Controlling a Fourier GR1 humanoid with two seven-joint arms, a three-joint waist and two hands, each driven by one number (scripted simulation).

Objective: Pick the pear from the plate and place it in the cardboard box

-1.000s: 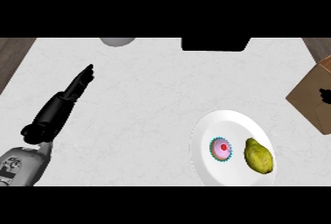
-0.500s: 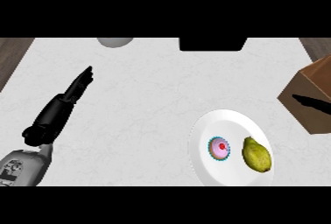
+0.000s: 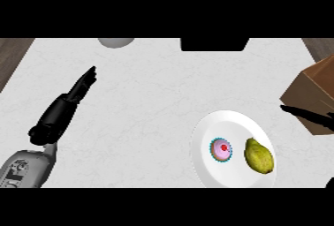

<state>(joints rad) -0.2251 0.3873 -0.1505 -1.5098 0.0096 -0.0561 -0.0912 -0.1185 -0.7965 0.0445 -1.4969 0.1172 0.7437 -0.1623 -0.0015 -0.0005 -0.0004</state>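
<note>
A yellow-green pear lies on the right half of a white plate, beside a pink-frosted cupcake. The brown cardboard box stands at the right edge, up and to the right of the plate. My right hand shows only as straight black fingers in front of the box's lower side, above and to the right of the pear, holding nothing. My left hand rests open at the left, fingers pointing up, far from the plate.
A grey rounded object and a black block sit at the counter's far edge. Dark wood strips show past the counter's top left corner and top right corner.
The right hand's fingers have come down and leftward across the box's front, closer to the plate. The left hand has stayed put. The pear has not moved on its plate.
</note>
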